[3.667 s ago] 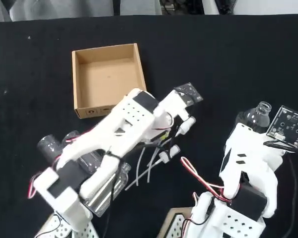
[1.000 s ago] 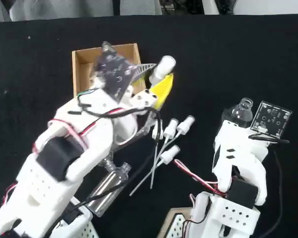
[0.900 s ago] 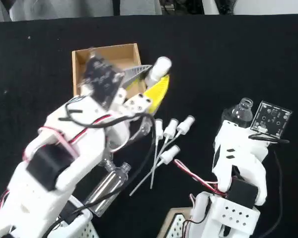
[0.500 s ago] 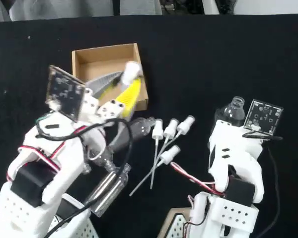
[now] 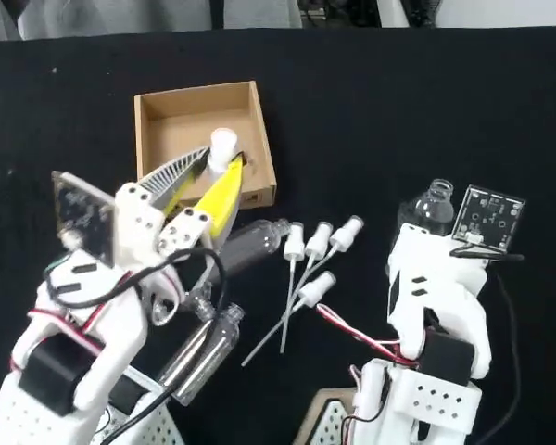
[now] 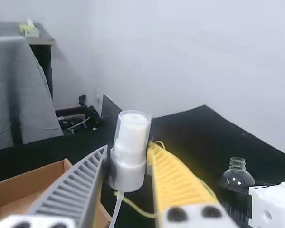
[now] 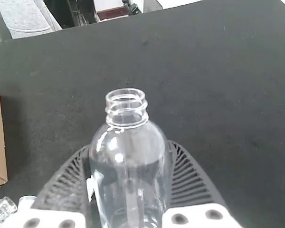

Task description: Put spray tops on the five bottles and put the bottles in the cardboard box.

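Observation:
My left gripper [image 5: 215, 162] is shut on a white spray top [image 5: 221, 148], held above the front right part of the cardboard box [image 5: 154, 112]. In the left wrist view the spray top [image 6: 129, 149] sits upright between the grey and yellow fingers, its tube hanging down. At the right, my right gripper [image 5: 424, 211] is shut on an open clear bottle [image 5: 427, 205], held upright with its neck bare [image 7: 126, 108]. Four more spray tops [image 5: 320, 241] lie on the black table between the arms. Other clear bottles [image 5: 253, 239] lie beside the left arm.
The black table [image 5: 398, 102] spreads wide behind and to the right of the box. A bottle [image 5: 202, 346] lies close to the left arm's base. Red wires [image 5: 352, 326] run from the right arm near the spray tops' tubes.
The left arm picked a spray top from the table, raised it and swung it left over the box. The right arm shifted slightly left with its bottle.

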Available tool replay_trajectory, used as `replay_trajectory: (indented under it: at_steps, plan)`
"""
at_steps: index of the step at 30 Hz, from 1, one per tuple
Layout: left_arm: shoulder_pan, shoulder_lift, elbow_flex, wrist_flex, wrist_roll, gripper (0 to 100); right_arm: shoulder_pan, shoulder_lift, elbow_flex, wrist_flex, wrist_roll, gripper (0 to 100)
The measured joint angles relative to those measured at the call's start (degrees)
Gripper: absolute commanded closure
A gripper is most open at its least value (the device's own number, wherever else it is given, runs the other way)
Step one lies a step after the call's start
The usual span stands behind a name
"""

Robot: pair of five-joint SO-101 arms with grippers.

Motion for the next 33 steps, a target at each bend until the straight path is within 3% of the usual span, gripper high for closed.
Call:
replay_trajectory:
  at_steps: [13, 24, 33]
  plan:
    - [-0.1, -11.4, 6.1, -0.4, 0.1, 97, 0.0, 0.0, 0.0, 0.0, 0.0, 97.7]
    - [-0.2, -19.4, 10.5, -0.5, 0.1, 97, -7.8, 0.0, 0.0, 0.0, 0.0, 97.7]
    - [-0.2, -25.6, 18.5, -8.6, 0.1, 97, -15.9, 0.0, 0.0, -4.0, 0.0, 98.0]
